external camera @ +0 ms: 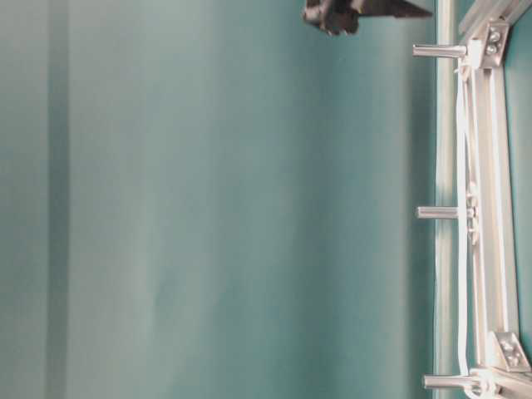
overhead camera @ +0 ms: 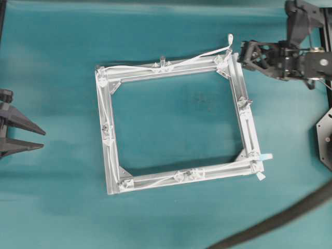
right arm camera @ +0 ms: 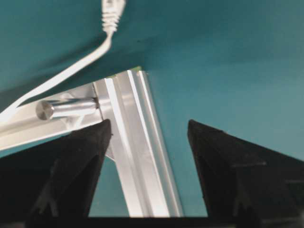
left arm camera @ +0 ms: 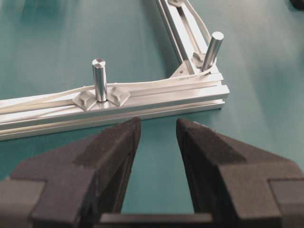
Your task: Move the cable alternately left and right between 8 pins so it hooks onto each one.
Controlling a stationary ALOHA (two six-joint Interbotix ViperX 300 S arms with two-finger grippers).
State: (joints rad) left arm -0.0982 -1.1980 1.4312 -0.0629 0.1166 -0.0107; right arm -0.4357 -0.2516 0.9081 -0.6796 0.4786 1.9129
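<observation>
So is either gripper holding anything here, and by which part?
Nothing is held. The right gripper is open over the frame corner, the cable plug lying free beyond it; the left gripper is open and empty.

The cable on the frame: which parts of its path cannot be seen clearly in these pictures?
- Overhead view: the cable is too thin to tell which side of each pin it passes.
- Table-level view: the picture edge cuts off most of the frame.
- Right wrist view: the plug is cropped at the top.

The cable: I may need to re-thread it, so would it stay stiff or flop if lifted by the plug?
Probably floppy: the cable curves loosely past the corner pin toward its plug. It looks thin and light, so it could slip from the open right claw.
</observation>
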